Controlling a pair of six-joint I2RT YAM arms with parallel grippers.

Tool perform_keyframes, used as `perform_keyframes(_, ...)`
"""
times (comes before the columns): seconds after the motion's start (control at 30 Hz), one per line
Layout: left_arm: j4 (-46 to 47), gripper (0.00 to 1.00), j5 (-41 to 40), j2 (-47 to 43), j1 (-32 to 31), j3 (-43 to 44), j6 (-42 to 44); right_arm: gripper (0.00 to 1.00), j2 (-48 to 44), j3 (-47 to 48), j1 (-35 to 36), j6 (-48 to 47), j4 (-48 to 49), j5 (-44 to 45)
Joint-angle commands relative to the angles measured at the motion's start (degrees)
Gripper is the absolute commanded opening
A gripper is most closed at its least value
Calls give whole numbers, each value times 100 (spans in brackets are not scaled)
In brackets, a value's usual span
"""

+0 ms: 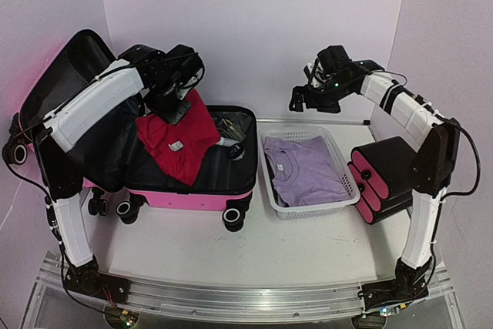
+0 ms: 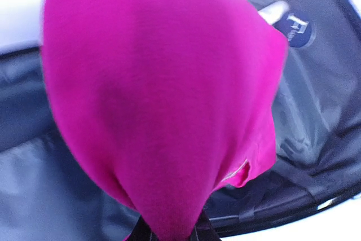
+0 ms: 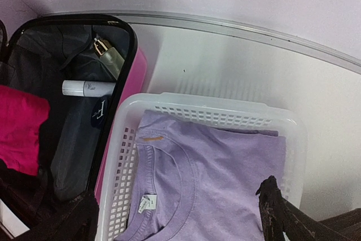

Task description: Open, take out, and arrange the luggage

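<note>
**Open luggage (image 1: 192,195), red shirt (image 1: 181,144) in the air**

The luggage is lying open on the left of the counter (image 1: 308,256), just beside a white basket (image 1: 316,210). The left pincer (image 1: 176,112) is pinching the red shirt over it. The right pincer (image 1: 308,102) is hanging wide open over the basket's far end.

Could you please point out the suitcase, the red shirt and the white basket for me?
suitcase (image 1: 189,196): top view, pink front wall.
red shirt (image 1: 181,132): top view, middle of the cloth.
white basket (image 3: 118,162): right wrist view, left mesh wall.
</note>
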Motion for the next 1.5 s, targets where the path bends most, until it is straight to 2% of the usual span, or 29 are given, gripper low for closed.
perform_keyframes(0.0,-35,0,-959,-525,-513,579,817,98,-749,-200,-42,-487,165,-219)
perform_keyframes(0.17,-91,0,-1160,-494,-931,1205,1472,98,-1229,-519,-47,-587,189,-170)
perform_keyframes(0.33,-74,0,-1778,-307,-1655,1721,2196,98,-1660,-764,-53,-408,201,303)
perform_keyframes(0.57,144,0,-1894,312,-2636,2822,2734,98,-2449,-1136,-98,-730,179,1537)
perform_keyframes(0.9,1408,0,-1496,1146,-3177,3235,2128,98,-3631,-1479,-130,-836,122,2920)
perform_keyframes(1.07,1977,0,-977,1412,-3368,3264,1982,98,-4120,-1621,-132,-944,121,3016)
perform_keyframes(1.47,2939,0,-937,1844,-3397,3156,1779,98,-4854,-2259,-132,-880,139,2812)
